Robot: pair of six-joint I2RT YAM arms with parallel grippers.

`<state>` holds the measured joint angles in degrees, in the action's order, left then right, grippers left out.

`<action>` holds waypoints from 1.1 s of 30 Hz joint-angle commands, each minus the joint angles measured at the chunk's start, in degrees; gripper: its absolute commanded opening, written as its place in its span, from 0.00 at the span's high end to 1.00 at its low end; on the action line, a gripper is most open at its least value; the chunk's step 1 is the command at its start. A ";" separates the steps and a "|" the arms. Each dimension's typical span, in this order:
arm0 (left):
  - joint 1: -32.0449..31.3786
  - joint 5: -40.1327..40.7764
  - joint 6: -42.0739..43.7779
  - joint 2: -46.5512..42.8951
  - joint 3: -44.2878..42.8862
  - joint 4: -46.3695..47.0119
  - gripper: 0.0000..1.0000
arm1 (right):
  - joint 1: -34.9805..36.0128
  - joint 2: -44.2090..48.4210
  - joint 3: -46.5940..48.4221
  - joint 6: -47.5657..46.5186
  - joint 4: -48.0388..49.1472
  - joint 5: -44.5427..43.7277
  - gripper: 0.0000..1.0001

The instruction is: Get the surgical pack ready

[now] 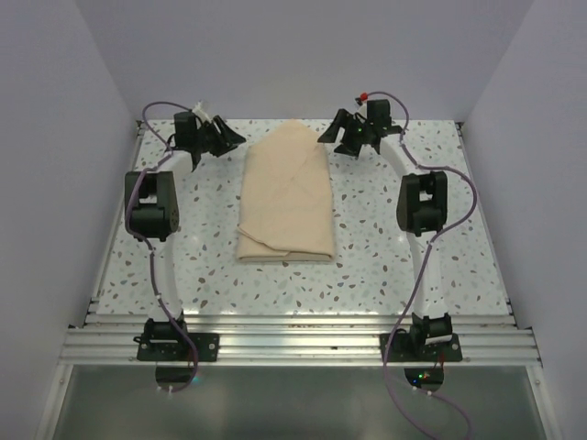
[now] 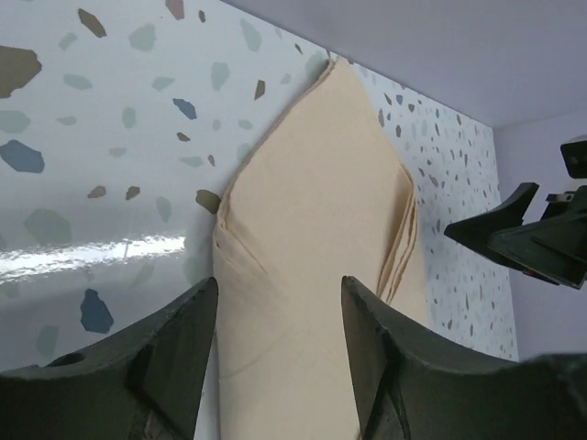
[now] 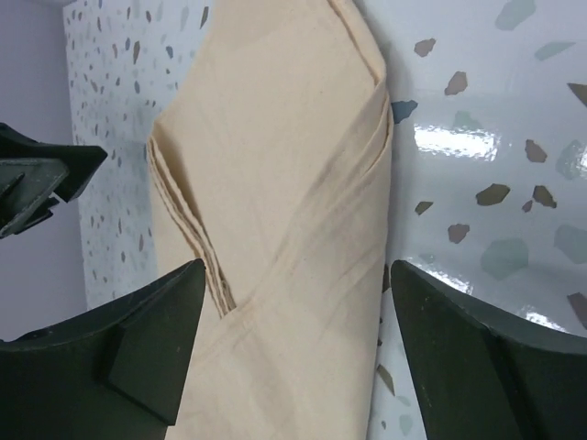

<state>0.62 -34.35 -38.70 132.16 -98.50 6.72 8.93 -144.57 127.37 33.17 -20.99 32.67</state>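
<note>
The surgical pack is a tan-beige wrap (image 1: 286, 194) folded into a long bundle with a pointed far end, lying in the middle of the speckled table. It also shows in the left wrist view (image 2: 316, 229) and the right wrist view (image 3: 275, 183). No steel tray, scissors or gauze shows; whether they lie inside cannot be told. My left gripper (image 1: 227, 137) is open and empty just left of the bundle's far end; it also shows in its own view (image 2: 279, 293). My right gripper (image 1: 336, 134) is open and empty just right of that end, seen too in its own view (image 3: 295, 275).
The speckled white tabletop (image 1: 394, 266) is walled in by pale panels on the left, back and right. An aluminium rail (image 1: 293, 344) with both arm bases runs along the near edge.
</note>
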 commanded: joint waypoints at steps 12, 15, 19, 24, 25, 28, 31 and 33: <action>-4.14 6.75 0.56 13.12 -11.72 2.24 0.35 | -0.14 -14.93 13.60 -1.18 -3.18 -1.91 0.16; -4.05 5.70 -0.24 14.79 -12.86 1.63 0.37 | 0.21 -17.92 16.93 0.84 -2.74 -0.59 0.21; -3.96 4.65 -1.29 16.81 -15.40 0.75 0.41 | 1.53 -21.53 20.62 3.65 -1.86 0.64 0.28; -3.79 3.06 -2.70 18.75 -17.08 1.45 0.49 | 2.58 -23.12 20.90 6.12 -0.63 0.82 0.34; -3.70 2.54 -3.22 19.01 -17.77 1.37 0.51 | 2.85 -23.38 20.81 6.21 -0.71 0.65 0.36; -3.35 1.48 -4.01 20.15 -18.48 1.10 0.59 | 2.94 -24.26 20.98 6.82 -0.36 0.65 0.44; -3.00 0.52 -4.63 20.24 -18.48 1.28 0.71 | 2.94 -24.70 22.30 8.31 0.51 0.65 0.61; -2.65 -0.01 -5.33 20.25 -18.83 1.36 0.83 | 2.85 -24.62 23.18 10.50 2.17 0.73 0.73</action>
<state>-2.72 -32.58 -43.20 150.80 -115.94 8.58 11.03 -165.75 149.73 41.50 -15.05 34.26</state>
